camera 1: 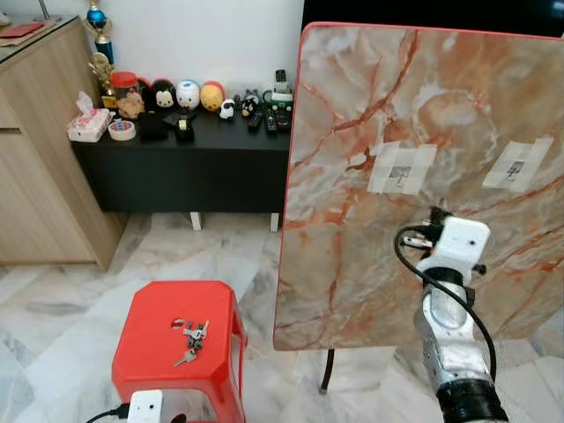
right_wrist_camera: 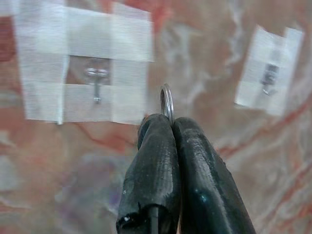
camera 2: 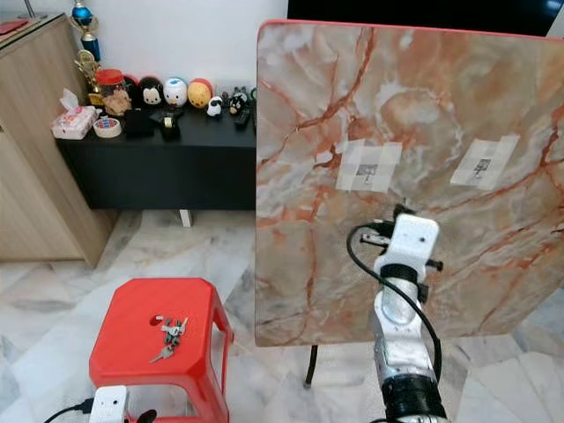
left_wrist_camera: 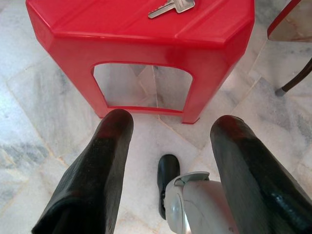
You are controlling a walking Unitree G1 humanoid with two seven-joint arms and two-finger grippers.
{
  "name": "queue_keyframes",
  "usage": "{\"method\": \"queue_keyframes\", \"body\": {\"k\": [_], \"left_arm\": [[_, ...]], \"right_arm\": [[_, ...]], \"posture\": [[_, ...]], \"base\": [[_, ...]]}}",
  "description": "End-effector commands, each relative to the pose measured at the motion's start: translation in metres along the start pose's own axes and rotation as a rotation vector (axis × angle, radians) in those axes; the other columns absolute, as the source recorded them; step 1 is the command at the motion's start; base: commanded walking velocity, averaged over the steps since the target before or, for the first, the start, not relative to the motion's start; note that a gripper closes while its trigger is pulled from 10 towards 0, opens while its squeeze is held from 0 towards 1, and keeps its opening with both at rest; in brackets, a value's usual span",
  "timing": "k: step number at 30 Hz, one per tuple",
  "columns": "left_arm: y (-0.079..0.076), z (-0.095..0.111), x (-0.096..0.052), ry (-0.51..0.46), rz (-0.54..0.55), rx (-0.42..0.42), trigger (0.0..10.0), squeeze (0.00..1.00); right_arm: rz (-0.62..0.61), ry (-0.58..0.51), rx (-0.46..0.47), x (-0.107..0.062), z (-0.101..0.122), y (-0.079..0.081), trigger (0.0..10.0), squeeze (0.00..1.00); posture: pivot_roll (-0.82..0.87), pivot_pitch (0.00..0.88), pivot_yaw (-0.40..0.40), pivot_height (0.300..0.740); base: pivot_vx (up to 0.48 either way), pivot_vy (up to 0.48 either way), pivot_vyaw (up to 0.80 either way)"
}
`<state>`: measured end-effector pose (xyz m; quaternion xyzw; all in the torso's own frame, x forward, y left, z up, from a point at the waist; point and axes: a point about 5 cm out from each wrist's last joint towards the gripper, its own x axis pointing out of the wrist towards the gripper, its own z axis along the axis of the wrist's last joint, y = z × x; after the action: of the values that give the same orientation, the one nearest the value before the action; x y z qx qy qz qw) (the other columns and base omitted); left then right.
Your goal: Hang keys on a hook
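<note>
Silver right arm (camera 1: 454,339), white wrist block, looped black cable, glossy black fingers (right_wrist_camera: 156,170).

The right hand (right_wrist_camera: 168,127) pinches a key ring (right_wrist_camera: 166,101) whose lower half is hidden between the black fingers — whatever hangs from it cannot be made out. The taped hooks (right_wrist_camera: 96,83) are blurred. At the lower left of the head view the left hand (camera 1: 145,407) is cut by the frame edge. The keys (camera 1: 193,339) on the red stool (camera 1: 159,352) are too small to count.

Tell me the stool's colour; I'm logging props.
Bright red plastic stool, clearest in the left eye view.
</note>
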<state>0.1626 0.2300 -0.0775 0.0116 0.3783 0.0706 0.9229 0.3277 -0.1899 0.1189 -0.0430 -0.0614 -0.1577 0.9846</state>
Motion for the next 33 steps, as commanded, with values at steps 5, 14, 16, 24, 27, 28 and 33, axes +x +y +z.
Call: {"method": "queue_keyframes", "body": {"k": [5,14,16,24,27,28,33], "left_arm": [[-0.003,-0.001,0.001,0.01,-0.002,-0.008,10.0,0.0],[-0.004,-0.002,0.0,0.014,0.0,-0.014,10.0,0.0],[-0.004,-0.002,0.0,0.015,0.0,-0.014,10.0,0.0],[-0.004,-0.002,0.0,0.014,0.0,-0.016,10.0,0.0],[-0.005,-0.002,0.0,0.015,-0.001,-0.017,10.0,0.0],[-0.005,-0.003,0.0,0.016,-0.002,-0.018,10.0,0.0],[-0.006,-0.004,0.0,0.018,-0.003,-0.021,10.0,0.0]], "right_arm": [[-0.006,-0.029,-0.068,0.011,0.006,0.0,10.0,0.0],[-0.005,0.021,-0.126,0.014,-0.002,0.007,10.0,0.0],[0.003,0.017,-0.154,0.014,-0.002,0.009,10.0,0.0],[0.029,-0.016,-0.246,0.017,0.001,0.013,10.0,0.0],[0.031,-0.022,-0.249,0.019,0.002,0.015,10.0,0.0],[0.034,-0.031,-0.254,0.02,0.004,0.017,10.0,0.0],[0.047,-0.039,-0.263,0.021,0.006,0.021,10.0,0.0]], "posture": [[0.07,0.0,-0.098,0.74],[0.07,0.0,-0.098,0.74],[0.07,0.0,-0.098,0.74],[0.07,0.0,-0.1,0.74],[0.07,0.0,-0.1,0.74],[0.07,0.0,-0.101,0.74],[0.07,0.0,-0.104,0.74]], "base": [[0.0,0.0,0.0],[0.0,0.0,0.0],[0.0,0.0,0.0],[0.0,0.0,0.0],[0.0,0.0,0.0],[0.0,0.0,0.0],[0.0,0.0,0.0]]}}
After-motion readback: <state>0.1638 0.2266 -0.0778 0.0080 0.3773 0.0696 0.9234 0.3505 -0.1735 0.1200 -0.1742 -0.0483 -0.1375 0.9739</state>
